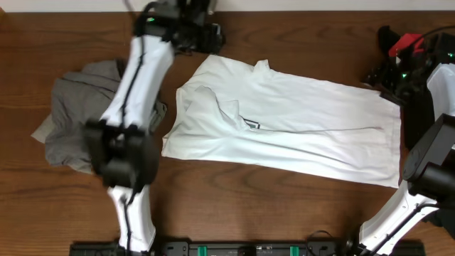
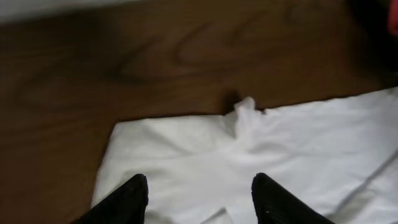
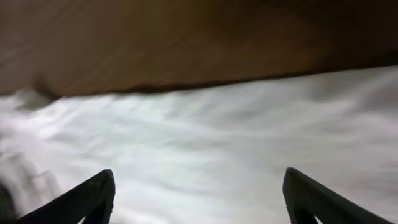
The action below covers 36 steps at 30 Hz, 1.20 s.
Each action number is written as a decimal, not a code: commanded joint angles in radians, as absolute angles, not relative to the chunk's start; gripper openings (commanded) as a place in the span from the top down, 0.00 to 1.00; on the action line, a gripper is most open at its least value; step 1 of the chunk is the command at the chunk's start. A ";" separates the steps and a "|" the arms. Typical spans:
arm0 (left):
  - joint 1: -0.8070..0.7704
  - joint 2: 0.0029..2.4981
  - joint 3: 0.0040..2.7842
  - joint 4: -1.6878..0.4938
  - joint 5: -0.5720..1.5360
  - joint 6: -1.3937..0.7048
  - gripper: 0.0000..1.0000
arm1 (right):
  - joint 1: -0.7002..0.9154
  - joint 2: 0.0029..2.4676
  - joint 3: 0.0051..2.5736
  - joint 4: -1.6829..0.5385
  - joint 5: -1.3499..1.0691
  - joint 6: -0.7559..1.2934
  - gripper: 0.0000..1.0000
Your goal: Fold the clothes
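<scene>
The clothes are spread over the wooden table. A white T-shirt (image 1: 306, 128) lies folded into a long band across the middle, with a sliver of dark print (image 1: 252, 124) showing at a fold. My left gripper (image 1: 206, 35) hovers over the shirt's far left corner. In the left wrist view my left gripper (image 2: 199, 180) is open above the white T-shirt (image 2: 311, 143) with nothing between its fingers. My right gripper (image 1: 387, 75) is at the shirt's far right corner. The right wrist view shows my right gripper (image 3: 199, 173) open wide over the white T-shirt (image 3: 205, 137).
A crumpled grey-khaki garment (image 1: 75, 114) lies at the left, partly under my left arm (image 1: 135, 92). A black-and-red piece (image 1: 402, 44) sits at the far right corner. Bare wood table (image 1: 234, 192) runs along the front edge.
</scene>
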<state>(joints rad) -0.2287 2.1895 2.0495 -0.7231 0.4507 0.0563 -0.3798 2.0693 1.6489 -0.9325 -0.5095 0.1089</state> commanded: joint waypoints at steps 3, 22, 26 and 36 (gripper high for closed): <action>-0.255 2.350 2.114 -0.655 0.471 0.055 0.39 | -0.330 1.962 1.670 -0.972 -0.659 0.034 0.14; -0.262 2.546 2.112 -0.602 0.326 0.168 0.37 | -0.281 1.613 1.670 -1.086 -0.639 0.002 0.14; -0.267 2.544 2.110 -0.615 0.290 0.188 0.62 | -0.281 1.563 1.670 -1.115 -0.574 0.002 0.14; -0.271 2.415 2.112 -0.804 0.247 0.183 0.94 | -0.281 1.524 1.670 -1.154 -0.527 0.001 0.14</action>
<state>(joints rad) -0.2653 2.4859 2.1025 -0.7700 0.2771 0.1806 -0.2802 1.5425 1.6505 -1.1477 -0.5438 0.0170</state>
